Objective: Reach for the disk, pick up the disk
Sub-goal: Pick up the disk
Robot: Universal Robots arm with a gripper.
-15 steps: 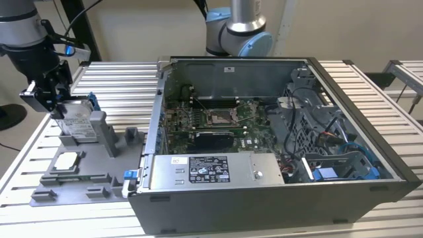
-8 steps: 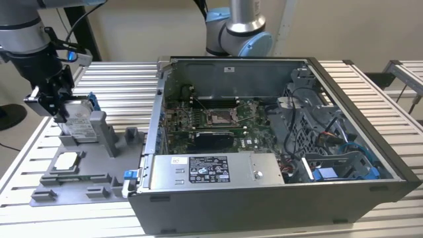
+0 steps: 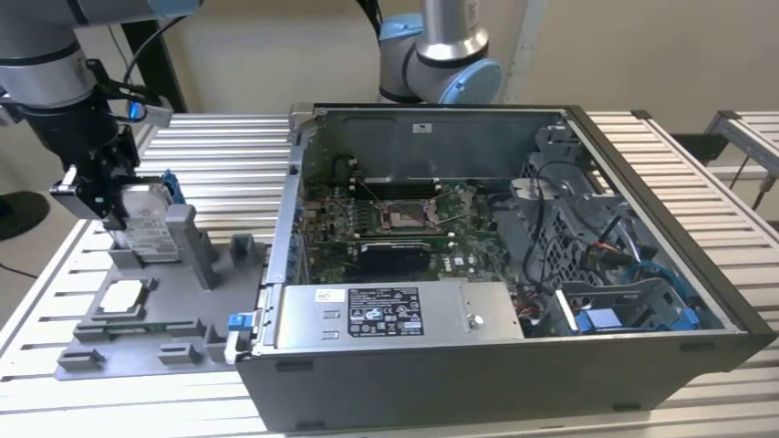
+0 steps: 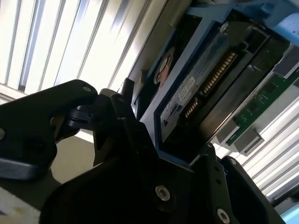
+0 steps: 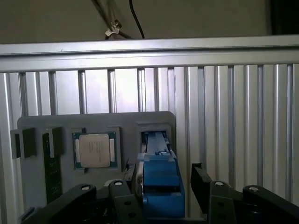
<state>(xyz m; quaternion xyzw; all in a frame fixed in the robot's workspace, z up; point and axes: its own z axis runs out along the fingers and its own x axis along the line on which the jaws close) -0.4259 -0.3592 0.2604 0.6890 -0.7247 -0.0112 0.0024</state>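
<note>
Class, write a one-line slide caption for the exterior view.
Gripper at the upright disk in the grey holder, on the exterior view's left of the open computer case.

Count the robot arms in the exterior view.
2. One arm stands at the exterior view's left, its gripper at the disk; the other arm rises behind the computer case. More could be out of frame.

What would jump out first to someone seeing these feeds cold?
The big open computer case sits in the middle of the exterior view, its boards and cables exposed. On that view's left, the gripper straddles the disk, which stands upright in a grey fixture. The jaws are open on either side of its blue rail.
</note>
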